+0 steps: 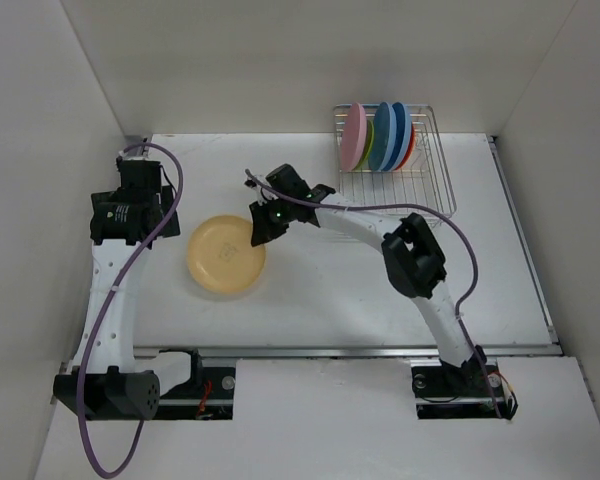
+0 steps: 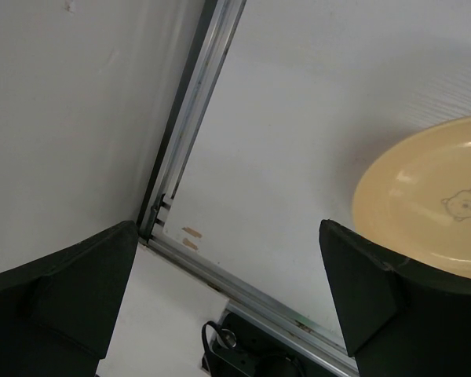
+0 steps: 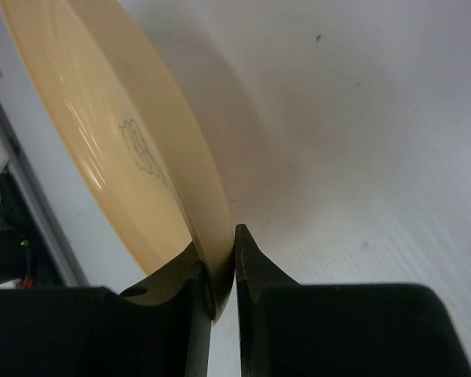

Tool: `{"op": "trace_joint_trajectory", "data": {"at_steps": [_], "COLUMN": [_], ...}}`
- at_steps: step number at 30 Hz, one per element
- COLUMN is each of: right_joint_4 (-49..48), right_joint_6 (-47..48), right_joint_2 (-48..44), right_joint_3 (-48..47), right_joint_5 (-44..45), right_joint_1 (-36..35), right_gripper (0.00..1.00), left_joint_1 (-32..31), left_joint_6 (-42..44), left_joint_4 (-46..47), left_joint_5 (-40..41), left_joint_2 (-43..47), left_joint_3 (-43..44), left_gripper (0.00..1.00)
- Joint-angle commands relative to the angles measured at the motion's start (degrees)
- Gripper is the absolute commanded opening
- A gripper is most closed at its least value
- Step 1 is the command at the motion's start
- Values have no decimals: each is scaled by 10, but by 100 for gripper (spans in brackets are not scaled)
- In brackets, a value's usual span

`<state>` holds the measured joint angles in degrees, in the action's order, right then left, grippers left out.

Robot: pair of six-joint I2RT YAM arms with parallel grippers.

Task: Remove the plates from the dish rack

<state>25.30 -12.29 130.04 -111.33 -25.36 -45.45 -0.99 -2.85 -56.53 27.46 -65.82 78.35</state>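
Now the right gripper (image 3: 222, 259) pinches the pale yellow plate (image 1: 218, 258) toward the tabletop's left edge, and the left gripper (image 2: 228, 236) gapes wide.

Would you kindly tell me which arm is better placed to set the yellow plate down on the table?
Right. The right gripper is shut on the rim of the yellow plate over the table; the left gripper is open, empty and off to the plate's side.

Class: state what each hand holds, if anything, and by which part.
The right hand pinches the yellow plate by its rim; the left hand holds nothing.
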Motion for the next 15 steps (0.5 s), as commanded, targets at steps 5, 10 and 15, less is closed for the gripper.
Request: {"op": "trace_joint_trajectory", "data": {"at_steps": [5, 10, 15], "right_joint_4": [-18, -24, -13], "right_joint_6": [-78, -99, -94], "right_joint_2": [56, 62, 13], "right_joint_3": [-36, -17, 5], "right_joint_5": [-107, -108, -52], "right_joint_1": [11, 25, 25], "right_gripper": [4, 33, 60], "left_joint_1": [4, 4, 4], "left_joint_6": [5, 5, 5], "left_joint_4": [1, 1, 1], "left_joint_5": [6, 0, -5], "left_joint_2": [9, 3, 3], "left_joint_3": [-4, -4, -4], "left_gripper": [100, 100, 100]}}
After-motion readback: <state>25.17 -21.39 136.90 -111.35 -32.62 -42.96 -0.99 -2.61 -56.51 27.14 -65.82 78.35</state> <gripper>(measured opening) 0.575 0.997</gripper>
